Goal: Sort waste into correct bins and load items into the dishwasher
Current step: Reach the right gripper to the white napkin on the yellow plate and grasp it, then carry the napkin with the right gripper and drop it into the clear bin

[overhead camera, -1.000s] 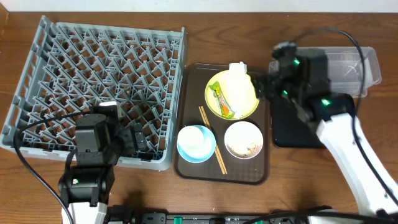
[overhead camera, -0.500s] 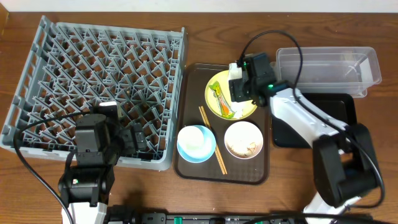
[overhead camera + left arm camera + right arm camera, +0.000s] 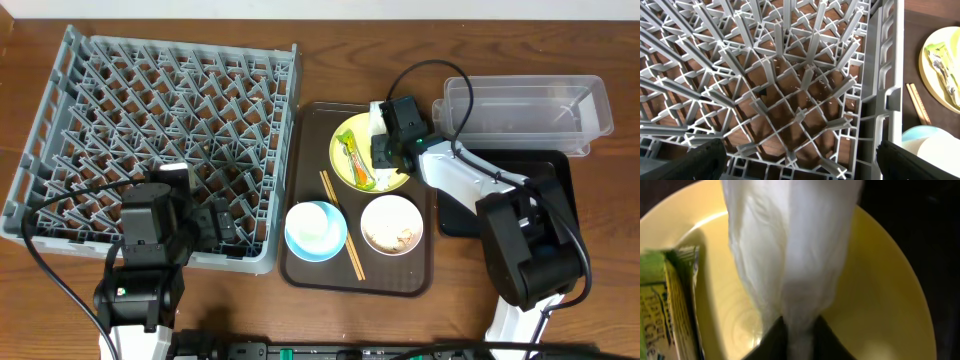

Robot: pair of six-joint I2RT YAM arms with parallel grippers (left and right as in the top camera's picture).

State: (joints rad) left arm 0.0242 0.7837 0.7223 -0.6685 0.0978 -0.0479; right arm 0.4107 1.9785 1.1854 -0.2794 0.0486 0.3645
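My right gripper (image 3: 383,150) is low over the pale-yellow plate (image 3: 360,130) and shut on the crumpled white paper (image 3: 790,245), which sticks up between its black fingertips (image 3: 771,340). Beside the paper on the plate lies the yellow-green wrapper (image 3: 356,162). The light-blue bowl (image 3: 316,229), the white bowl (image 3: 391,224) with rice crumbs in it, and the chopsticks (image 3: 341,224) sit on the brown serving tray (image 3: 300,270). Over the near right corner of the grey dish rack (image 3: 150,120), my left gripper (image 3: 802,165) is open and holds nothing.
The clear tub (image 3: 530,105) stands at the back right with the black tray (image 3: 455,215) just in front of it, partly under my right arm. The right arm's cable loops above the plate. The left wrist view also catches the plate's edge (image 3: 940,55).
My right arm swung left from over the black tray to the plate, and its jaws closed on the white paper. The left arm has not moved.
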